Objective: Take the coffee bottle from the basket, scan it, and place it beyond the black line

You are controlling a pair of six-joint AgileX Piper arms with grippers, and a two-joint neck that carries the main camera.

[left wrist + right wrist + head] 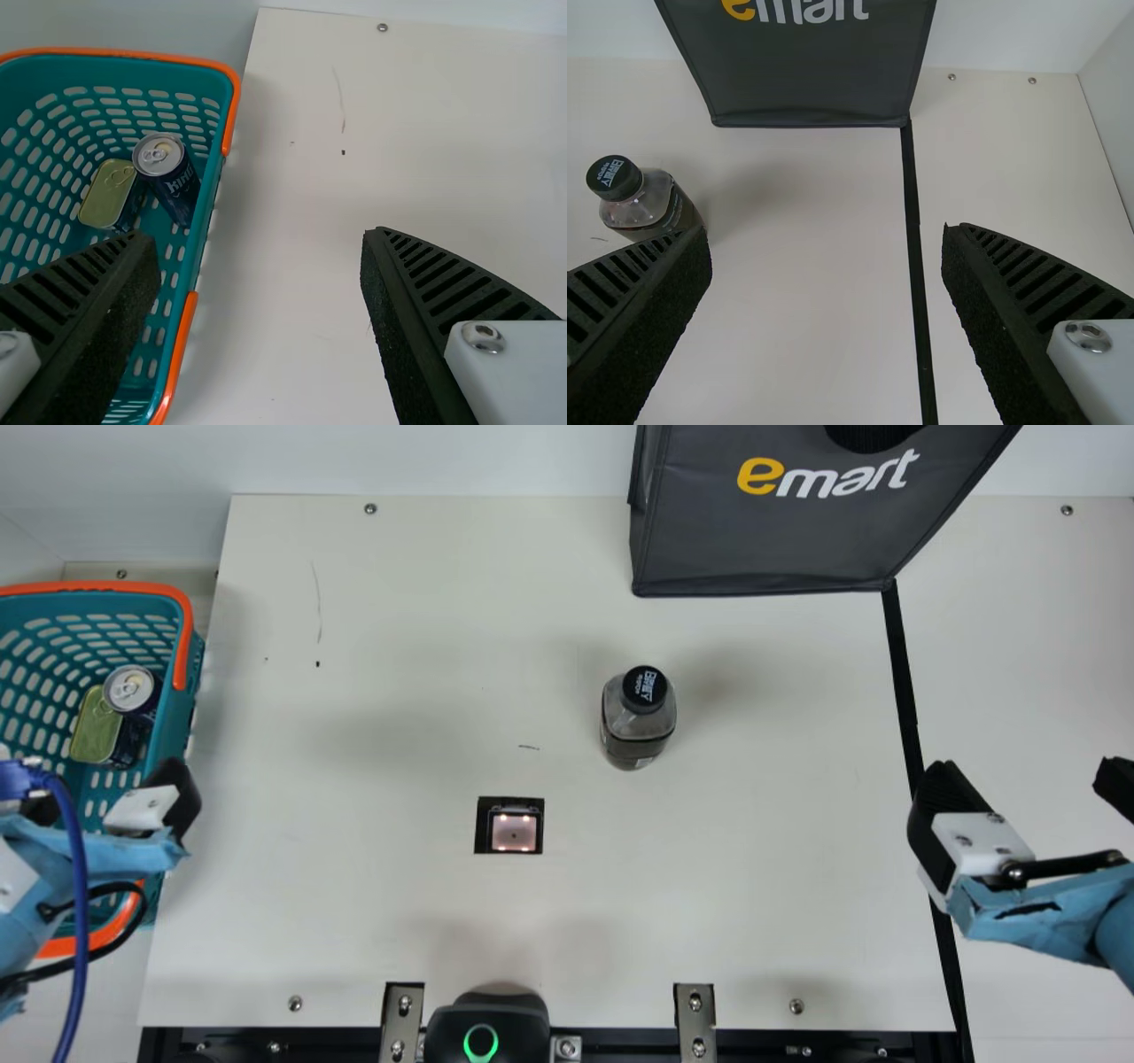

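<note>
The main view shows the coffee bottle [638,726] upright on the table [399,646], near the scanner window [514,831], between it and the black line [904,682]. The right gripper [1028,766], near that line, has its fingers spread wide. The left gripper [111,788], also spread wide, hangs over the basket [89,587], which holds a drink can [130,689] and a tin [94,728].

Open counter [780,921] lies between the coffee bottle [638,722] and the black line [905,673], where the right tool [1028,775] hangs. The dark bag [762,540] bars the line's far end; the basket [182,717] walls the left.
</note>
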